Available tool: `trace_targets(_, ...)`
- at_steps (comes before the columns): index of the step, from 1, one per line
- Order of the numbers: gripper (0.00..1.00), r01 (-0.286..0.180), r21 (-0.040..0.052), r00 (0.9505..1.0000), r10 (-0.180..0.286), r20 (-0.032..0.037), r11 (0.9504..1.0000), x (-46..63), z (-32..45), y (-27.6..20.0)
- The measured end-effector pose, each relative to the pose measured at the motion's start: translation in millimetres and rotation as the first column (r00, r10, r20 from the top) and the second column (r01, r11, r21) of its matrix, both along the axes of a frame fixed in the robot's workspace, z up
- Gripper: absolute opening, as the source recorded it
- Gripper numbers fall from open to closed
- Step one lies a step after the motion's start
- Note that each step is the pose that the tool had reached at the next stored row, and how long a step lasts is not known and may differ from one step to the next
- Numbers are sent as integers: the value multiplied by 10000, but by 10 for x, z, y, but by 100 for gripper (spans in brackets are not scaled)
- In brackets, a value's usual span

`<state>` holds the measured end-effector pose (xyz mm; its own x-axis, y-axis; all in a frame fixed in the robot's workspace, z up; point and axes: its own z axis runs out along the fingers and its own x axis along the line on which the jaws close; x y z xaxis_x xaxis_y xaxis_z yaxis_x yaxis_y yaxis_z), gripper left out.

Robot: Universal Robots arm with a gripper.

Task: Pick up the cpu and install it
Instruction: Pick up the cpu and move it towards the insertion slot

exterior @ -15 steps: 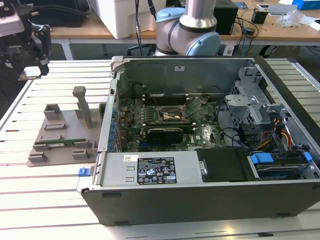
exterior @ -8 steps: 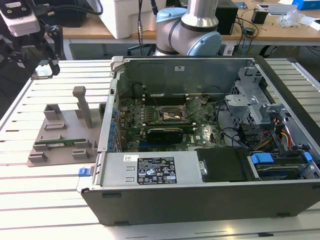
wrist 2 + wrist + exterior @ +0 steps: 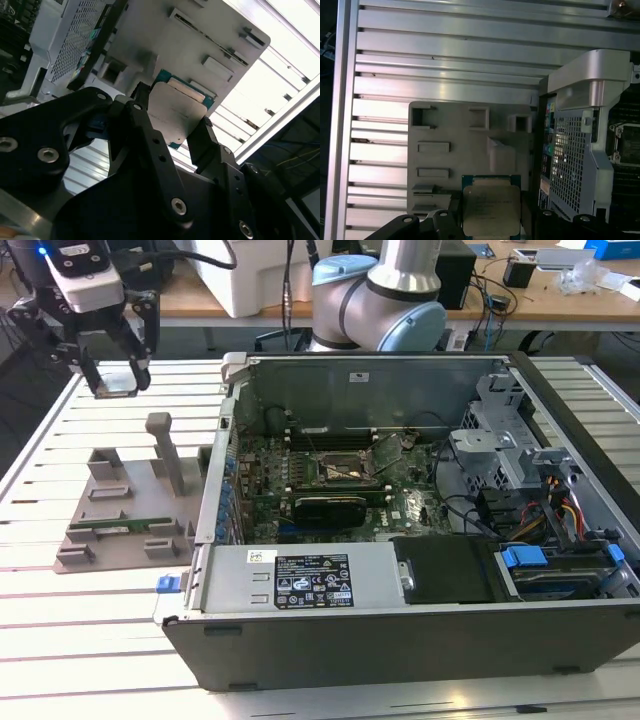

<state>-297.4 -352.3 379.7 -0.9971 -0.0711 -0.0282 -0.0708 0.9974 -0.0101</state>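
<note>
Exterior view: a black gripper [image 3: 118, 383] hangs near the exterior view's left edge, above a slatted metal table [image 3: 60, 640]. A small pale piece sits between its fingertips. It is probably the cpu [image 3: 117, 390], though it is hard to make out from here. Below the gripper, a gray tray [image 3: 110, 540] lies on the table with a green memory stick [image 3: 120, 527] resting in one of its slots. To the exterior view's right of the tray stands an open computer case [image 3: 400, 640]. Its motherboard [image 3: 400, 505] is exposed, and a square socket [image 3: 345, 472] sits near the board's middle. The arm [image 3: 385, 290] rises behind the case.

Second wrist view: two black fingers [image 3: 142, 102] are clamped on opposite edges of the cpu [image 3: 182, 107], a flat square chip with a silvery top and a thin green rim. The chip is held in the air, tilted, with the gray tray [image 3: 200, 45] and the table slats behind it.

First wrist view: the cpu [image 3: 490, 207] shows its metal top, gripped on two sides by the black fingers [image 3: 445, 222]. Behind it lies the gray tray [image 3: 470, 145] on the slatted table [image 3: 445, 55]. Just beside the tray is the perforated wall of the computer case [image 3: 575, 150], and the socket [image 3: 626, 140] shows inside, well apart from the chip.
</note>
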Motion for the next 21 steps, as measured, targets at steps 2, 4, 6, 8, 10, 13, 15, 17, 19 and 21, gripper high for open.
trace_targets(2,55,-1,0,10000,1,1,10000,56,-1,0)
trace_targets(4,55,-2,1,10000,2,2,10000,118,-1,0)
trace_targets(6,55,0,0,10000,0,1,10000,183,0,0)
trace_targets(8,55,-1,1,10000,1,2,10000,283,-1,0)
trace_targets(10,55,-1,0,10000,1,1,10000,371,-1,0)
trace_targets(13,55,0,0,10000,0,2,10000,471,-1,0)
trace_targets(15,55,-1,1,10000,1,2,10000,534,-1,0)
trace_targets(17,55,0,1,10000,0,2,10000,600,-1,2)
trace_targets(19,55,-1,0,10000,1,1,10000,655,-1,2)
trace_targets(21,55,-1,1,10000,1,2,10000,720,-1,2)
